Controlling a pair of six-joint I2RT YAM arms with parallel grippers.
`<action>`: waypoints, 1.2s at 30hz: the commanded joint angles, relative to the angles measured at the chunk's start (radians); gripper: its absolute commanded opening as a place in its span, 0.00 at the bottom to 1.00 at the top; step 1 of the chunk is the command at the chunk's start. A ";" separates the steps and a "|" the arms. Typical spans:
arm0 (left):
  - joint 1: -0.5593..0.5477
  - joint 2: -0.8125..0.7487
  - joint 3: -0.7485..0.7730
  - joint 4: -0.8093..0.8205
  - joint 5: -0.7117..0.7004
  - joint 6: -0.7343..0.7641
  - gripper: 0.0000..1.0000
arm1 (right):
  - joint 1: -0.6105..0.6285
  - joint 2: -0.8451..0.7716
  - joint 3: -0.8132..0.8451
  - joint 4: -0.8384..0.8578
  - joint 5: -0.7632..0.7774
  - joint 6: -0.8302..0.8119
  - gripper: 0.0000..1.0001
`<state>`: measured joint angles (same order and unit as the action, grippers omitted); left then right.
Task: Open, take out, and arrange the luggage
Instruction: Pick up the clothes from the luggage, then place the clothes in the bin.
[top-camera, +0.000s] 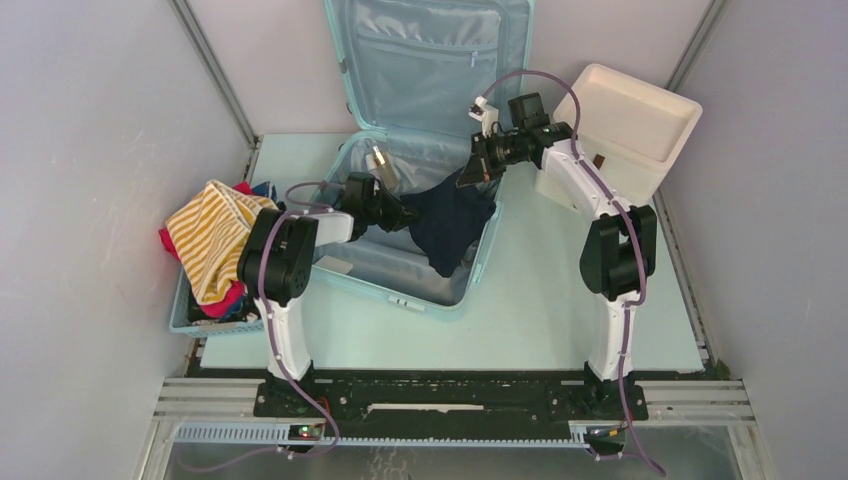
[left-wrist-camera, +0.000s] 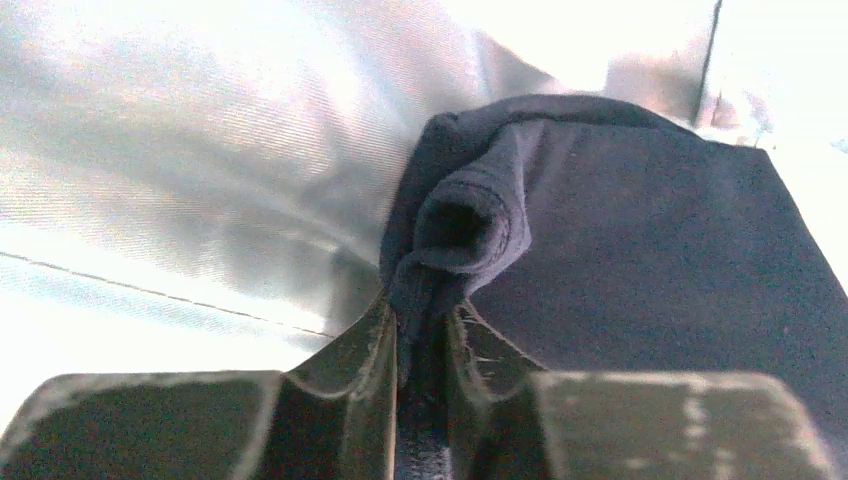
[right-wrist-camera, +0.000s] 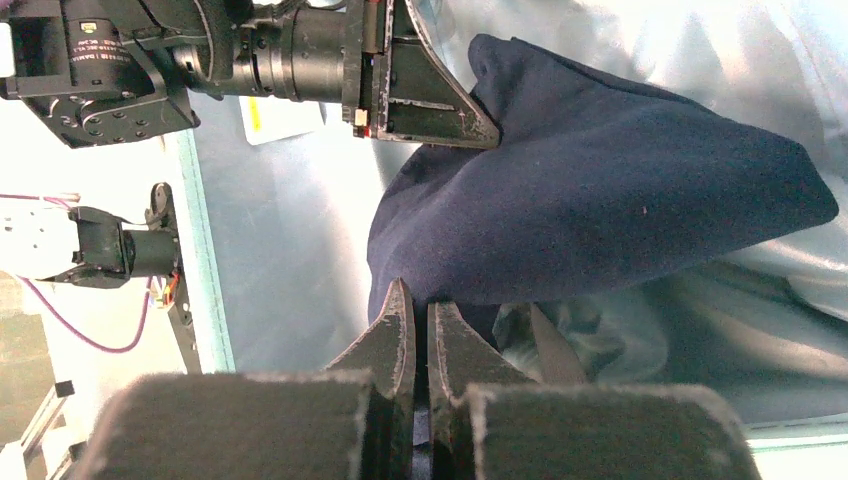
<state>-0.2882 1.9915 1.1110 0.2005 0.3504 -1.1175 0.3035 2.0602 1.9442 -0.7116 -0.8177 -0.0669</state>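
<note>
- While the luggage (top-camera: 432, 298) lies open on the table (top-camera: 560, 300), its lid (top-camera: 440, 60) stands upright against the back wall (top-camera: 280, 60).
- Left gripper (left-wrist-camera: 421, 318), inside the lower shell, is clamped on a fold of a dark navy garment (top-camera: 452, 222).
- Right gripper (right-wrist-camera: 420, 300) pinches the garment's opposite edge.
- A blue basket (top-camera: 215, 328) of clothes (top-camera: 210, 240) stands just left of the case.
</note>
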 joint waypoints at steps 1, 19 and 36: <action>-0.009 -0.012 0.032 0.011 0.027 0.009 0.14 | -0.005 -0.024 0.003 0.051 -0.042 0.016 0.00; -0.009 -0.408 0.051 -0.188 -0.181 0.393 0.00 | -0.017 -0.062 -0.056 0.048 -0.090 -0.020 0.26; -0.010 -0.651 0.109 -0.358 -0.329 0.680 0.00 | -0.023 -0.170 -0.142 -0.003 -0.124 -0.137 0.62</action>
<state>-0.2928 1.4002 1.1149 -0.1463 0.0662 -0.5220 0.2874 1.9713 1.8156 -0.7078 -0.9085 -0.1535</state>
